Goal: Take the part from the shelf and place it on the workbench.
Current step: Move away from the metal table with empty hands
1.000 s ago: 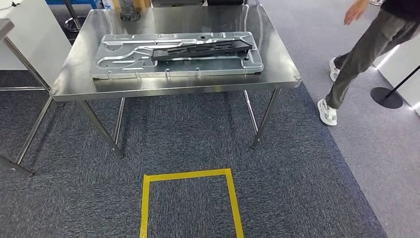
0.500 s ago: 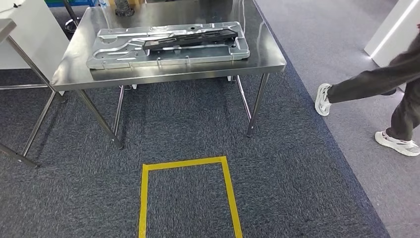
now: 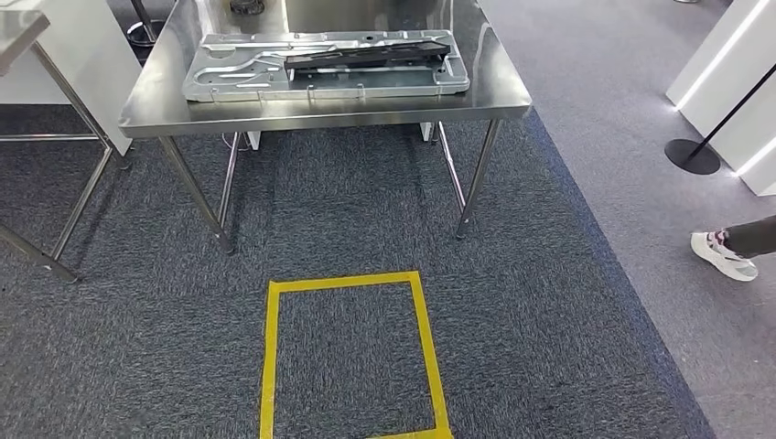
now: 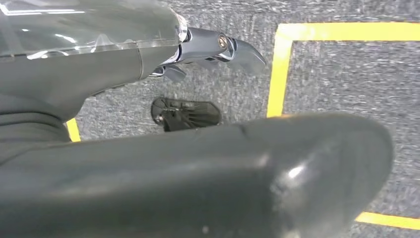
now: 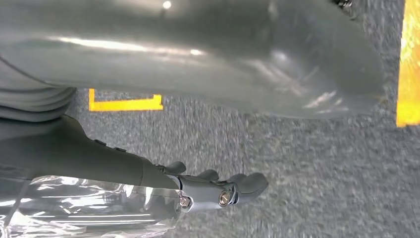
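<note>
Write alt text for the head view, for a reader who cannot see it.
A steel table holds a silver metal panel with a long black part lying on it. On the grey carpet in front is a yellow tape square; a person's shoe shows at right.

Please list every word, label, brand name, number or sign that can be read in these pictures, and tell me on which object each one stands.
There is no readable text in any view.
The metal panel and the black part on the workbench show no label or number.
The yellow tape square on the carpet is plain marking, with no letters.
The left hand and the right hand show no brand or print.
</note>
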